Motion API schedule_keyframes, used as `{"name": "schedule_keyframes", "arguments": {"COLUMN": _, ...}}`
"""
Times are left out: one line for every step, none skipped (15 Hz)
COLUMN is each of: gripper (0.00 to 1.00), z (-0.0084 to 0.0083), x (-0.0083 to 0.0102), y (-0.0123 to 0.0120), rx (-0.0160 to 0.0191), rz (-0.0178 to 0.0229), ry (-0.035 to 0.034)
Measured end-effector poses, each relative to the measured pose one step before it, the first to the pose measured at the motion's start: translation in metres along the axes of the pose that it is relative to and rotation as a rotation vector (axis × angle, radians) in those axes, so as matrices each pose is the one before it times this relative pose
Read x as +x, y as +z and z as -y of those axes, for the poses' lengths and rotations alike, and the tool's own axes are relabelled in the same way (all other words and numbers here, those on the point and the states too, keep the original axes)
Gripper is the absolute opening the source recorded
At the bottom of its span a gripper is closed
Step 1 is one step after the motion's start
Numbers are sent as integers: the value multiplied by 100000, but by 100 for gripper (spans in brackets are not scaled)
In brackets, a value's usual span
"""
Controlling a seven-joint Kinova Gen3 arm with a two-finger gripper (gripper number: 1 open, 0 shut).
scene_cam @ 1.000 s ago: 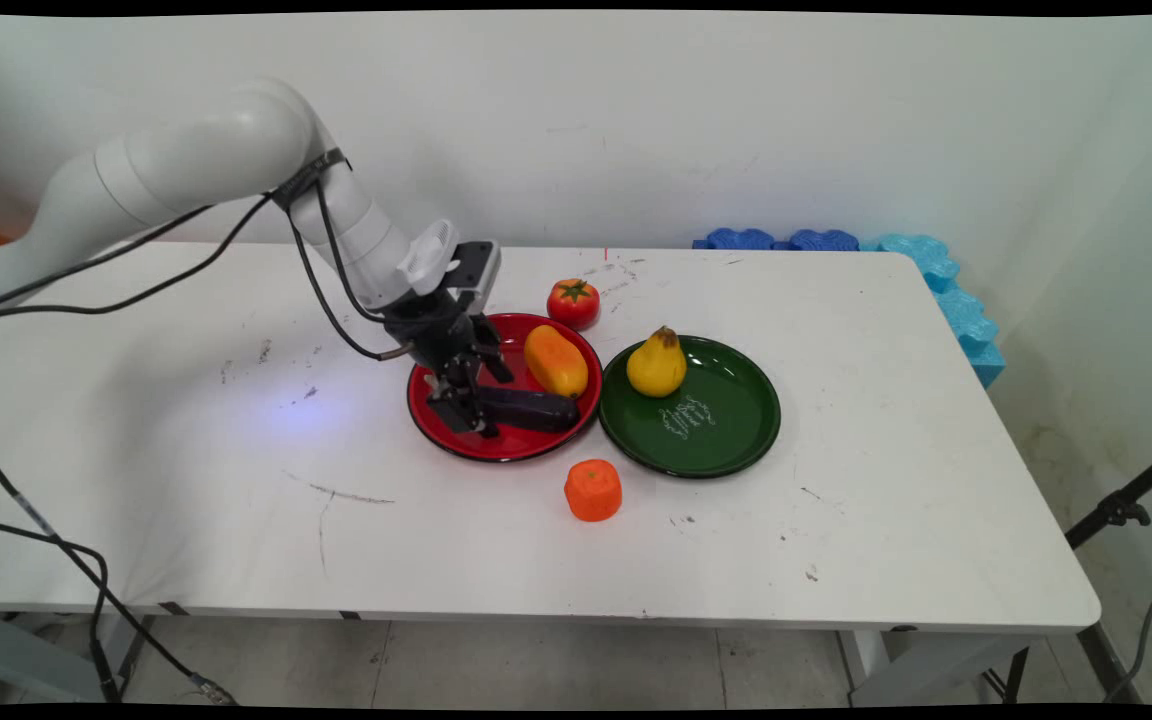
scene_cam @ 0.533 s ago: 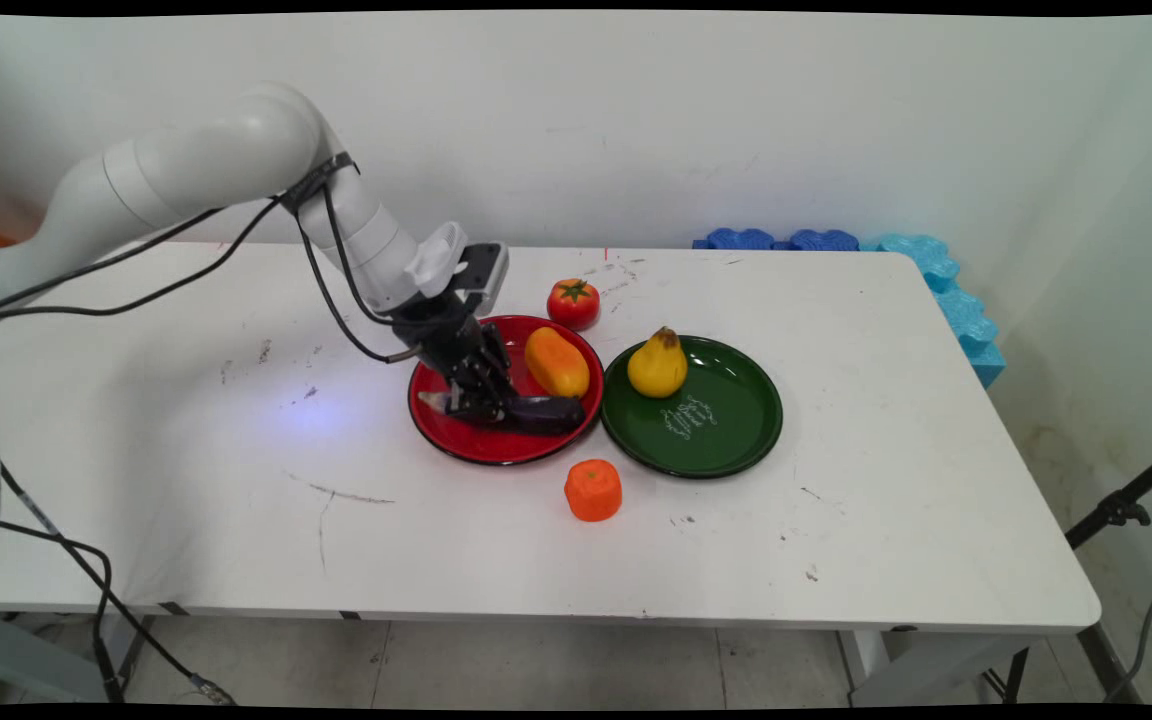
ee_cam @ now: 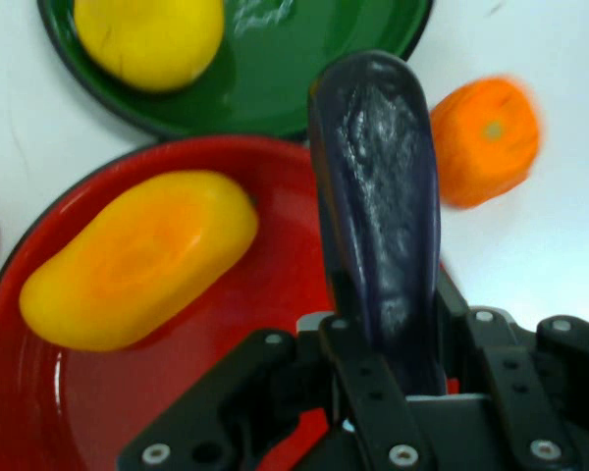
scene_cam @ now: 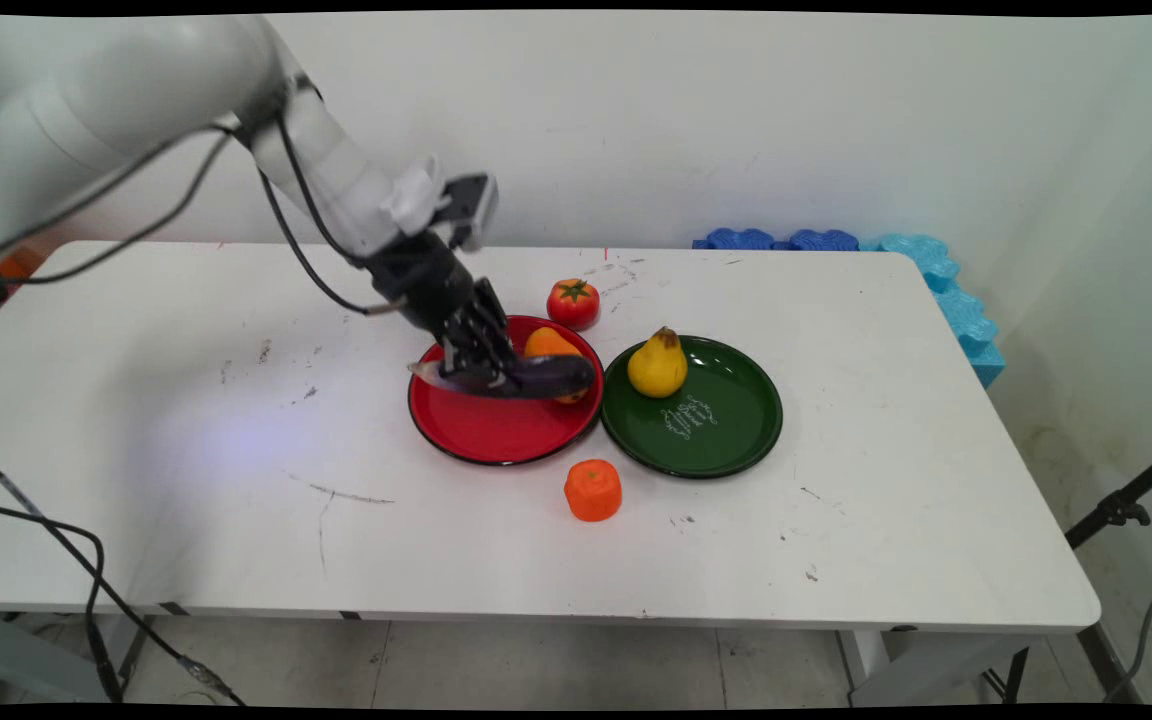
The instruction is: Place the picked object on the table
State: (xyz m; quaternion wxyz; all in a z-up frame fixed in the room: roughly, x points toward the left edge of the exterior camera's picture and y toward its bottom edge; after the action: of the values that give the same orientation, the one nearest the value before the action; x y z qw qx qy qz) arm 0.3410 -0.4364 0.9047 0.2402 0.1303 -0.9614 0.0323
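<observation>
End effector (scene_cam: 481,368) clamped on dark purple eggplant (scene_cam: 526,376), gripping near stem end, so long body juts sideways, level, raised clear above red plate (scene_cam: 481,435) mid-table. Orange-yellow mango (ee_cam: 137,260) lies on red plate beneath. Green plate (scene_cam: 726,440) with yellow pear (scene_cam: 656,365) just beside; orange fruit (scene_cam: 593,490) toward table's near edge.

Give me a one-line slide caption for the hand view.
End effector shut on a dark purple eggplant, held above a red plate with an orange-yellow fruit.
</observation>
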Motion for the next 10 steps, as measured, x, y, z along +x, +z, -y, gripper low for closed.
{"name": "schedule_keyframes", "arguments": {"gripper": 0, "z": -653, "x": 613, "y": -1117, "rx": 238, "rz": -786, "ry": -953}}
{"name": "schedule_keyframes", "arguments": {"gripper": 0, "z": -442, "x": 417, "y": -672, "rx": 305, "rz": -708, "ry": -1057}}
{"name": "schedule_keyframes", "arguments": {"gripper": 0, "z": -733, "x": 609, "y": -909, "rx": 439, "rz": -1007, "ry": -1532}}
{"name": "schedule_keyframes", "arguments": {"gripper": 0, "z": -941, "x": 657, "y": -812, "rx": 246, "rz": -1040, "ry": -2061}}
{"name": "schedule_keyframes", "arguments": {"gripper": 0, "z": -843, "x": 550, "y": -489, "rx": 147, "rz": -819, "ry": -1765}}
{"name": "schedule_keyframes", "arguments": {"gripper": 0, "z": -1028, "x": 609, "y": -345, "rx": 84, "rz": -817, "ry": -1900}}
{"name": "schedule_keyframes", "arguments": {"gripper": 0, "z": -1018, "x": 578, "y": -70, "rx": 62, "rz": -792, "ry": -1878}}
{"name": "schedule_keyframes", "arguments": {"gripper": 0, "z": -969, "x": 526, "y": 129, "rx": 146, "rz": -796, "ry": -1730}}
{"name": "schedule_keyframes", "arguments": {"gripper": 0, "z": -814, "x": 381, "y": 286, "rx": 68, "rz": -528, "ry": -1364}}
{"name": "schedule_keyframes", "arguments": {"gripper": 0, "z": -882, "x": 368, "y": 537, "rx": 168, "rz": -564, "ry": -1337}}
